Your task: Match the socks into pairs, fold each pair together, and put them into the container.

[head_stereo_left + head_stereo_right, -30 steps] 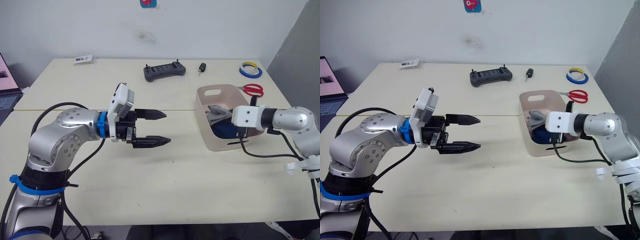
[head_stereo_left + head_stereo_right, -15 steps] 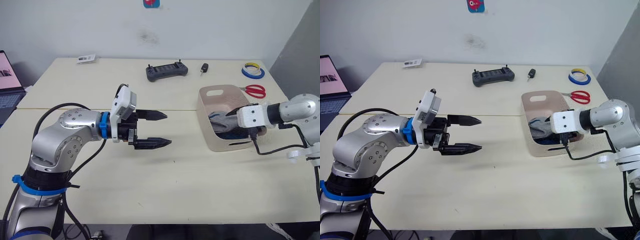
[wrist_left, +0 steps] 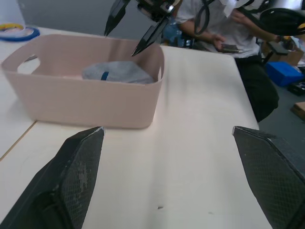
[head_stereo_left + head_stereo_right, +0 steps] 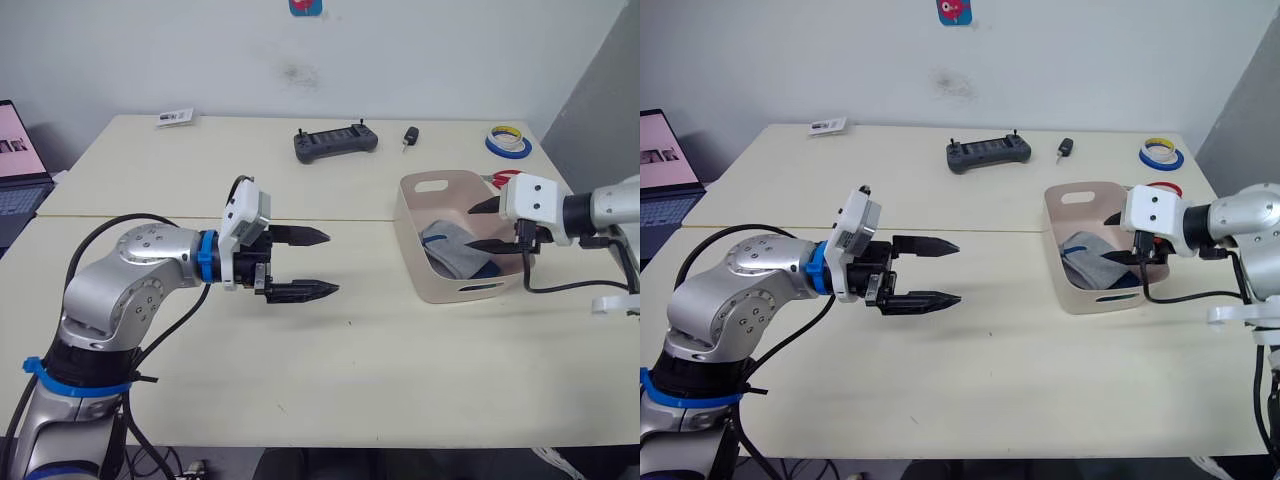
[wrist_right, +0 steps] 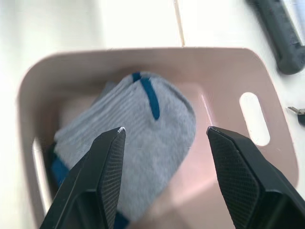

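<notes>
the right gripper (image 4: 487,226) is seen at the right of the frame, poised over the container (image 4: 413,262) with its two black fingers spread apart and nothing held between them. a grey pair (image 5: 128,143) with blue marks is lying inside the container, released; beneath it a strip of royal blue sock (image 5: 58,168) can be made out at one end of the bin. no green sock can be picked out in the bin, so whether that pair is buried underneath cannot be told.

the left gripper (image 4: 317,264) is held left of centre, above the bare table (image 4: 330,360), its fingers parted and empty, pointing toward the container.

no loose socks are seen on the table, so the task is judged to be at or near its end.

what could go wrong from here: the lower finger of the right gripper is close to the container's rim and to the grey wad. if the arm is drawn back low, the knit could be snagged and the pair pulled apart or dragged out, or the light bin could be nudged or tipped toward the scissors (image 4: 500,179) just behind it.
</notes>
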### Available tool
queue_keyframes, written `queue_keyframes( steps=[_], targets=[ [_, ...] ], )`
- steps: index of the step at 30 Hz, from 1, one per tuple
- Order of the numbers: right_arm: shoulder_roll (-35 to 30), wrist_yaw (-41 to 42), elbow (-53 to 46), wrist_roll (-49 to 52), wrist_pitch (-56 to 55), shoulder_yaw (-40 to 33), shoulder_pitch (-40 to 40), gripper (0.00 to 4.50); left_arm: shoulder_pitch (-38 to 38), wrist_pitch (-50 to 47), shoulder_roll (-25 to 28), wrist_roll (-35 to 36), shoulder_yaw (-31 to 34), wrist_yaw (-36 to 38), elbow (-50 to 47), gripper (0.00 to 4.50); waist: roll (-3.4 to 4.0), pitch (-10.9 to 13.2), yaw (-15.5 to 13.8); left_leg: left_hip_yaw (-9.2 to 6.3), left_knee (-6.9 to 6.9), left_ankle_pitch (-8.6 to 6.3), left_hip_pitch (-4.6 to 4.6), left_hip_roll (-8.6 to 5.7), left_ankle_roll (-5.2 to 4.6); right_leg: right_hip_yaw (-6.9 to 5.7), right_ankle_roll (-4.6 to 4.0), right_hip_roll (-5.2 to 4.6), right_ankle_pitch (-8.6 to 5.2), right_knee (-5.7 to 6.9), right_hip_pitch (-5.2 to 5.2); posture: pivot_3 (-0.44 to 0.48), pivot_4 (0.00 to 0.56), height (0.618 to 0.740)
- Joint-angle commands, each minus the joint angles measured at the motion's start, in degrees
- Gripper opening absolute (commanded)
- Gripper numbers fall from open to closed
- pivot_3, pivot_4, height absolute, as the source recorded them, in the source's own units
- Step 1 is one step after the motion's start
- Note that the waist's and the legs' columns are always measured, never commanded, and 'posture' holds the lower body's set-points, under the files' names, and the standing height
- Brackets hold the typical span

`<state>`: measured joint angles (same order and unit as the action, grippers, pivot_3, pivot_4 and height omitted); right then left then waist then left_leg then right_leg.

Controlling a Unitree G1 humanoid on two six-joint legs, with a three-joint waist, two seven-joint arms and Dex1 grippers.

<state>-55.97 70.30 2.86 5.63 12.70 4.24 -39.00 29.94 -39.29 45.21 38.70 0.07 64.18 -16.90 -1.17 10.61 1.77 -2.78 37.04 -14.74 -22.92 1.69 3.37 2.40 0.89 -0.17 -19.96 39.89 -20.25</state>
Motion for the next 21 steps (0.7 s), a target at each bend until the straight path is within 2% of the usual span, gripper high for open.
queue_keyframes(
  steps=[1, 4, 7, 12, 17, 21],
  targets=[
    [0.1, -5.0, -7.0, 4.4, 4.0, -9.0, 3.6, 2.93, -3.9, 4.4, 3.9, -4.6, 4.7, -1.0, 2.1, 4.50, 0.00, 0.0, 0.0, 0.01, 0.00, 0.00, 0.00, 0.00, 0.00, 0.01, 0.00, 0.00, 0.00, 0.00, 0.00, 0.000, 0.150, 0.740],
    [1.2, -8.4, -15.1, 9.7, 9.9, -18.5, 12.4, 3.52, -11.5, 8.9, 7.4, -9.3, 10.0, -3.0, 5.6, 4.50, 0.01, 0.0, -0.1, -0.04, -0.06, -0.01, 0.01, 0.02, -0.02, -0.02, -0.01, 0.00, 0.00, -0.02, -0.01, 0.000, 0.150, 0.740],
    [2.6, -11.2, -23.9, 13.9, 15.5, -27.6, 22.1, 4.48, -21.2, 13.7, 10.0, -14.9, 15.6, -6.0, 9.2, 4.50, 0.01, 0.0, -0.1, -0.05, -0.10, -0.04, 0.00, 0.03, -0.07, -0.04, -0.01, -0.02, -0.01, -0.05, -0.01, 0.000, 0.150, 0.740],
    [5.3, -12.7, -30.6, 14.2, 14.8, -36.6, 37.8, 4.48, -34.6, 17.6, 9.9, -20.0, 23.5, -9.9, 13.6, 4.50, 0.00, 0.0, -0.1, -0.03, -0.08, -0.13, 0.08, -0.01, -0.22, -0.05, 0.00, -0.10, -0.01, 0.01, 0.08, 0.000, 0.150, 0.740],
    [7.9, -13.0, -32.9, 12.8, 12.3, -40.3, 50.0, 4.48, -41.0, 21.9, 7.6, -22.3, 26.9, -12.9, 16.6, 4.50, 0.00, 0.0, -0.2, 0.00, -0.08, -0.13, 0.13, -0.03, -0.22, -0.05, 0.01, -0.13, -0.01, 0.01, 0.13, 0.000, 0.150, 0.740],
    [10.6, -16.5, -32.7, 10.6, 9.2, -40.2, 54.7, 4.48, -43.8, 21.8, 5.6, -21.9, 28.8, -14.5, 16.1, 4.50, -0.05, 0.0, -0.1, 0.01, -0.11, -0.13, 0.09, 0.00, -0.22, -0.04, 0.01, -0.10, -0.01, -0.03, 0.10, 0.000, 0.150, 0.740]
  ],
)
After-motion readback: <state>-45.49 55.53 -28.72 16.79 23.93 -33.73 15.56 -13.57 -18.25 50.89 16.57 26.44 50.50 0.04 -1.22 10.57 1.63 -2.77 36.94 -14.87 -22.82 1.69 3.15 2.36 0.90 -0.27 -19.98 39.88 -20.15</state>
